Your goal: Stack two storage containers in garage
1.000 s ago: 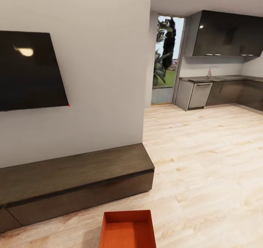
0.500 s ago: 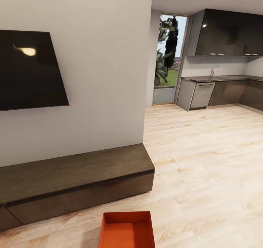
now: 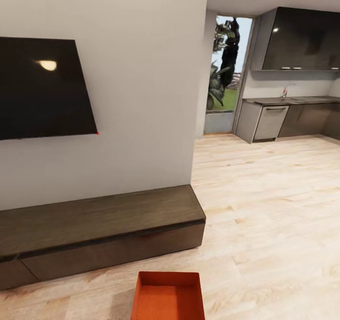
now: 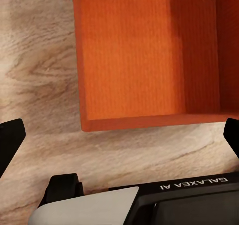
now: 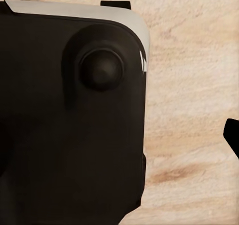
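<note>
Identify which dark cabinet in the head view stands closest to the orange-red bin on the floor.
The long low dark-brown cabinet under the wall TV. It sits just behind the storage container; the kitchen cabinets lie far across the room.

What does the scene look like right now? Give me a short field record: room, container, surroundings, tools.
room: living room, light wood plank floor
container: one orange-red bin on the floor, open top, nothing in it
near container: long low dark cabinet just beyond it, apart
wall: black TV above cabinet
beyond: kitchen units, glass door
left tool: fingertips spread wide, above the floor beside bin, holding nothing
right tool: state unclear
</note>
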Robot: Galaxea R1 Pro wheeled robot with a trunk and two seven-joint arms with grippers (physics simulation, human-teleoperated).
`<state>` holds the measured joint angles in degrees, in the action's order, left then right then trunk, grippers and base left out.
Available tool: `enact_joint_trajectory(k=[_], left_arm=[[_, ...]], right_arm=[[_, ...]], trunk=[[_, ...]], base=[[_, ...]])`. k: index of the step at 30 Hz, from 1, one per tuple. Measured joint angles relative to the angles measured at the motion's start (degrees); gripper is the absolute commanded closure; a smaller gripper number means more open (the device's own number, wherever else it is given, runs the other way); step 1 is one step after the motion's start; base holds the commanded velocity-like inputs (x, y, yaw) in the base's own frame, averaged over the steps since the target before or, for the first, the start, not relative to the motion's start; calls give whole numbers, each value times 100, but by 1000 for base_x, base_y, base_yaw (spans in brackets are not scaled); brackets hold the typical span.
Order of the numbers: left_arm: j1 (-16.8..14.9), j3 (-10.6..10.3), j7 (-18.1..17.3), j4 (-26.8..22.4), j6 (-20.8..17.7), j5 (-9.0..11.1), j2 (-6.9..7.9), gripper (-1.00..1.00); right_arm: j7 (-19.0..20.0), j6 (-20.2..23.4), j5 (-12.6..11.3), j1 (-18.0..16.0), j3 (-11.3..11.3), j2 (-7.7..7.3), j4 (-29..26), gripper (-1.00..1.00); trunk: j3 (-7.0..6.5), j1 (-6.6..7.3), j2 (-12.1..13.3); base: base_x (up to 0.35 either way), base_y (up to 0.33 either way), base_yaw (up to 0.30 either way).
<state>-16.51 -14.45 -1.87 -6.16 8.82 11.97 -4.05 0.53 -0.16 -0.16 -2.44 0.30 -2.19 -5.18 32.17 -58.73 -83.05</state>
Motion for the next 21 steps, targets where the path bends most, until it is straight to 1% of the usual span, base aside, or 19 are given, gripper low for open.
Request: enact_joint_trajectory(k=[21], left_arm=[[2, -1, 0, 0, 0, 0, 0, -100]], right_arm=[[30, -3, 4, 0, -3, 0, 8, -100]], trunk=[[2, 0, 0]], base=[[0, 0, 2]])
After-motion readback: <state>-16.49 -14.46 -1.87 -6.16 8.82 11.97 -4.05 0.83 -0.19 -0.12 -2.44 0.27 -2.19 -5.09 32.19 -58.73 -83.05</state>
